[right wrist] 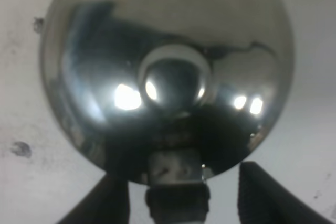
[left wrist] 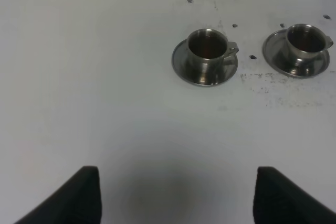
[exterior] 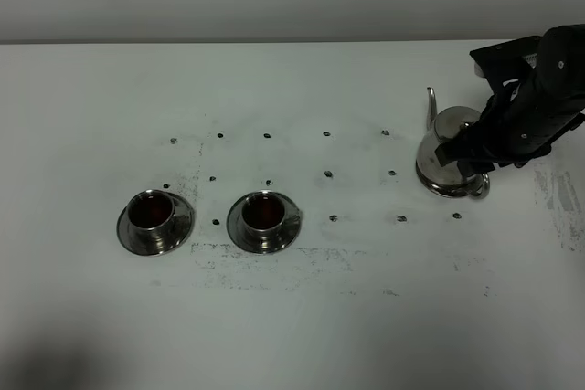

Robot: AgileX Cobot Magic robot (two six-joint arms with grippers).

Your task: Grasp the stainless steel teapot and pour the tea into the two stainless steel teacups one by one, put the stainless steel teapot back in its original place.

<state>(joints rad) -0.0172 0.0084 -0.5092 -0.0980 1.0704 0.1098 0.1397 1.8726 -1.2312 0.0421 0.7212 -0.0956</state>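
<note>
The steel teapot (exterior: pixel 448 154) stands upright at the right of the table, spout (exterior: pixel 430 107) pointing to the far side. It fills the right wrist view (right wrist: pixel 168 72). A shiny rim (exterior: pixel 439 189) shows under its base; the disc is otherwise hidden. My right gripper (exterior: pixel 471 157) (right wrist: pixel 178 203) is open, with one finger on each side of the handle (right wrist: pixel 176 179) and a gap on both sides. Two steel teacups (exterior: pixel 151 212) (exterior: pixel 265 212) on saucers hold dark reddish tea (exterior: pixel 150 210). They also show in the left wrist view (left wrist: pixel 208 48) (left wrist: pixel 304 40). My left gripper (left wrist: pixel 178 198) is open and empty, well short of the cups.
The white table (exterior: pixel 292 317) carries a grid of small dark marks (exterior: pixel 328 173) between the cups and the teapot. Scuffed grey marks (exterior: pixel 274 267) lie in front of the cups. The table's far edge (exterior: pixel 228 41) meets a grey wall.
</note>
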